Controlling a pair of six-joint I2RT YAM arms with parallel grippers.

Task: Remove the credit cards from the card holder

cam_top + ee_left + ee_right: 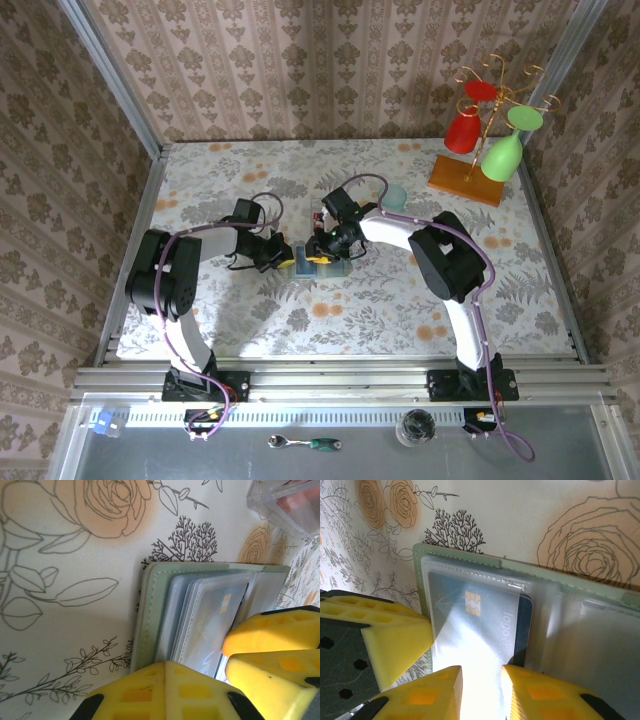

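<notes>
The right gripper has its blocky yellow foam fingers narrowly parted. They straddle the lower edge of a glossy clear sleeve, and nothing is visibly clamped between them. Inside that sleeve lies a blue card with a gold chip, flat and rounded at the corners. The sleeve belongs to the card holder, a soft grey-green wallet with a stitched rim, lying open at the centre of the top view.

The left gripper has its fingers pressed together, with the tips at the holder's lower edge in its own view.

From above, both arms bend inward from the bottom of the frame and their wrists meet mid-frame.

A clear plastic box sits near the holder, towards the upper right. The floral table lies bare below and to the left.
</notes>
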